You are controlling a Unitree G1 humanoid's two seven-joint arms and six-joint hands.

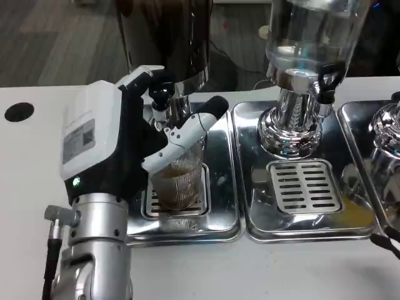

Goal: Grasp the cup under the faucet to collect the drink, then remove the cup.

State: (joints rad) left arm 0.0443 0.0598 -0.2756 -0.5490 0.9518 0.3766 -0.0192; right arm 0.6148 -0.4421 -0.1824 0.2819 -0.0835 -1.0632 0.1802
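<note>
Cup: clear ribbed plastic, tapering down, standing on the slotted grate of the left drip tray directly below the dark dispenser's faucet. Brown drink fills roughly its lower half. My left hand is at the dark dispenser's faucet, above the cup, gripping the tap handle. Judgement: collecting step in hand; whether liquid is flowing, I cannot tell. Next move calls for shutting the tap and letting go of its handle, then a light grip on the cup since thin ribbed walls likely flex. Trays are mirror-polished steel. To the right, a glass-tank dispenser on a chrome base over a second grate.
</note>
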